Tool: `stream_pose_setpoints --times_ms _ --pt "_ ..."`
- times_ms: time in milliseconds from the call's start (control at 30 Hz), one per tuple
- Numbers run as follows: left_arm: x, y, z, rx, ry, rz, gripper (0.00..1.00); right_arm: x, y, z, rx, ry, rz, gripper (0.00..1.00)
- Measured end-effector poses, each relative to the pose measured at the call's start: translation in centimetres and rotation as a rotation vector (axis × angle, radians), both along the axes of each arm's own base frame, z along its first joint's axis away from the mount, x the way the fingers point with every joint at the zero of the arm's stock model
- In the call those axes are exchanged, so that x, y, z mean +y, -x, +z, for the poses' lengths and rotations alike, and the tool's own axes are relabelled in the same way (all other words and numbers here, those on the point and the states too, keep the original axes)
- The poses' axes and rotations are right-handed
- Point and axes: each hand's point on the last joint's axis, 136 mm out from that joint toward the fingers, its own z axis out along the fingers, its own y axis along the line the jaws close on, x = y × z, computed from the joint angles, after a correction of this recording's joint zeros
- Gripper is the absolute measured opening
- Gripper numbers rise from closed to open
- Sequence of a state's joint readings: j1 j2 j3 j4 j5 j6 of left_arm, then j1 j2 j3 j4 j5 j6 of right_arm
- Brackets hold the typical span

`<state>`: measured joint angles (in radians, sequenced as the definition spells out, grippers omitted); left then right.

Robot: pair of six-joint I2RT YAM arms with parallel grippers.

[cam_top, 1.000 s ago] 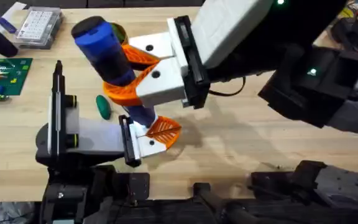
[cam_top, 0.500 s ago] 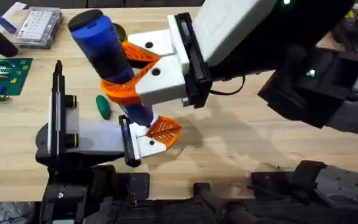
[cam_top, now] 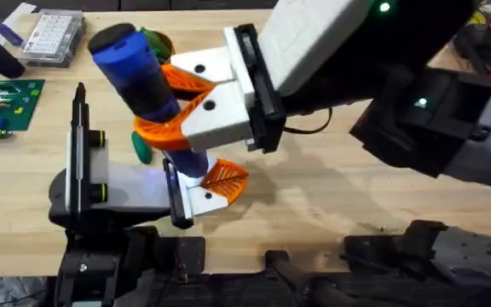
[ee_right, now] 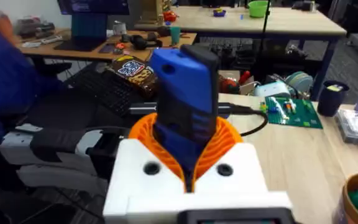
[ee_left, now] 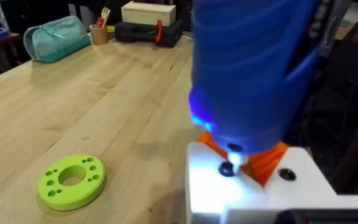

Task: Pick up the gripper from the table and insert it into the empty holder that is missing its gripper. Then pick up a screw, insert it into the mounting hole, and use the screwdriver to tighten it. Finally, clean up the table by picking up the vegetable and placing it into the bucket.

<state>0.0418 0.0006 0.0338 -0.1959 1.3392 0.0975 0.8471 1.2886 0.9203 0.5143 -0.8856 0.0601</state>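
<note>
- Overhead view: screwdriver (cam_top: 147, 85), thick blue cylinder w/ black cap end, tilted, clamped between ribbed orange pads of right gripper (cam_top: 167, 104), which has white block fingers and a black wrist plate.
- Its lower end points down at the holder (cam_top: 130, 189), a smooth white wedge w/ black end plate (cam_top: 174, 194) on a grey body; black rod (cam_top: 79, 149) runs along the holder's far-left side.
- The gripper (cam_top: 222, 179), small orange ribbed fin, sits at the holder's end plate, just right of the screwdriver tip.
- The vegetable (cam_top: 142, 150), dark green, smooth, oblong, lies on the table (cam_top: 331, 196) just left of the screwdriver, partly hidden under the orange pad.
- Pale wood-grain tabletop; right of the holder is open room. Green circuit board (cam_top: 3, 104) and clear parts box (cam_top: 53, 36) sit well apart at far left.
- The bucket (cam_top: 162, 43): an orange rim w/ green inside peeks out behind the screwdriver's cap.
- Left wrist view: blue screwdriver body fills centre, glowing blue light at its base, thin metal tip touching a dark hole on white block; orange ribs just beside. Bright green ring (ee_left: 72, 180) w/ holes lies flat, apart, on open wood. Left gripper's state: shut.
- Right wrist view: right gripper's orange pads wrap the blue screwdriver; bucket at corner, green piece inside.
</note>
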Motion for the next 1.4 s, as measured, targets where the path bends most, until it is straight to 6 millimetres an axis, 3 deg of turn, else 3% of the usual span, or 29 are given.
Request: stream_pose_setpoints --times_ms 1400 --pt "0.0 0.0 0.0 0.0 0.0 0.0 0.014 -0.07 -0.68 -0.24 0.041 0.009 -0.012 0.025"
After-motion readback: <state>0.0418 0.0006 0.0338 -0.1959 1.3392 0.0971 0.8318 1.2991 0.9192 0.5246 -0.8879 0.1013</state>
